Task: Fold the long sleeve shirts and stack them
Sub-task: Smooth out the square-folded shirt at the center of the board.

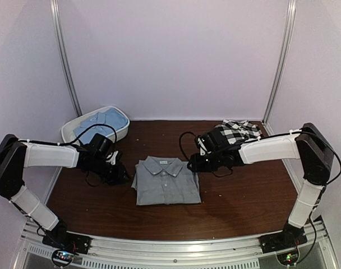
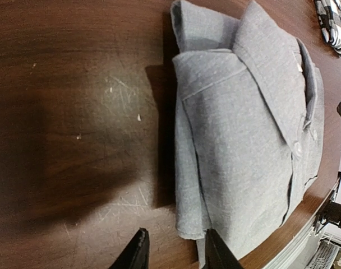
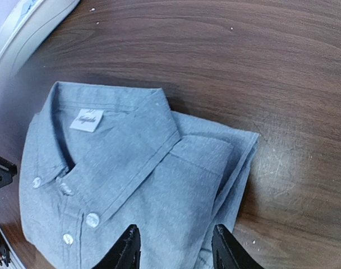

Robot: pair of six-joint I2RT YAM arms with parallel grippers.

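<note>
The plain grey shirt (image 1: 166, 180) lies folded, collar to the back, in the middle of the brown table (image 1: 243, 196). My left gripper (image 1: 121, 171) hovers at its left edge, open; in the left wrist view the gripper (image 2: 176, 232) straddles the lower corner of the grey shirt (image 2: 254, 129) without clamping it. My right gripper (image 1: 196, 162) hangs open over the shirt's right shoulder; the right wrist view has the gripper (image 3: 175, 228) above the folded sleeve of the grey shirt (image 3: 131, 185). A black-and-white checked shirt (image 1: 238, 130) lies crumpled at the back right.
A white tub (image 1: 69, 131) at the back left holds a light blue shirt (image 1: 103, 122). Walls close in the table on three sides. The checked shirt (image 2: 334, 22) shows at the corner of the left wrist view, the tub's rim (image 3: 24, 22) in the right wrist view.
</note>
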